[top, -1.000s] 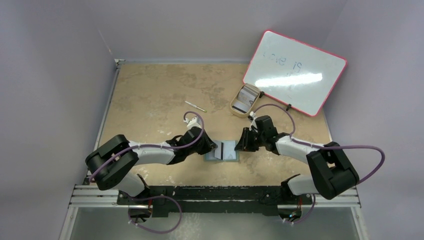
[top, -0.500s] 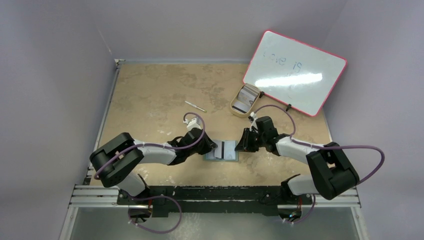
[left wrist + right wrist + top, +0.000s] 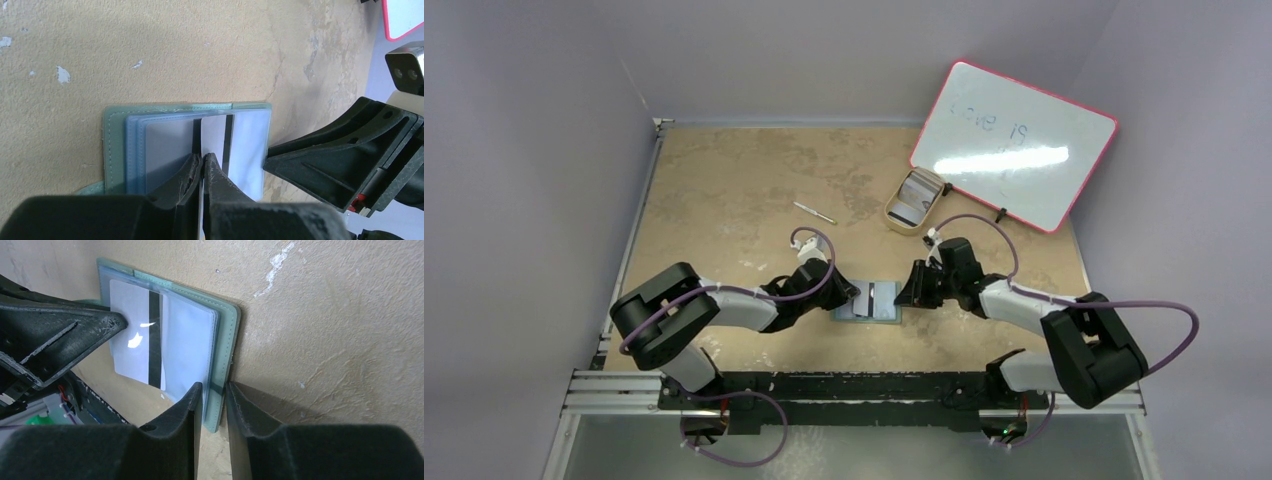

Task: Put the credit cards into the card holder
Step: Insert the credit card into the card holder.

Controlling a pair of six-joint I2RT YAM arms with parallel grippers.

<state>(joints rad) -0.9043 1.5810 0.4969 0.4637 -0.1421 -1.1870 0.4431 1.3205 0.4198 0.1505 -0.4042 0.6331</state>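
Observation:
The card holder (image 3: 882, 303) lies open on the tan table between both grippers, its green cover (image 3: 114, 145) round pale blue pockets. A white credit card (image 3: 214, 132) with a dark stripe lies across the pockets. My left gripper (image 3: 202, 157) is shut on that card's near edge. In the right wrist view the card (image 3: 131, 315) sits partly under a clear pocket. My right gripper (image 3: 214, 386) is closing on the card holder's right edge (image 3: 227, 320). More credit cards (image 3: 911, 193) are stacked in a tray at the back.
A beige oval tray (image 3: 895, 222) stands behind the right arm, against a pink-edged whiteboard (image 3: 1014, 145). A thin pen (image 3: 814, 212) lies on the table (image 3: 724, 180) behind the left arm. Grey walls close in the left, back and right sides.
The left arm's elbow has swung a little to the right and its gripper has edged with the card toward the holder. The right gripper stays on the holder's edge.

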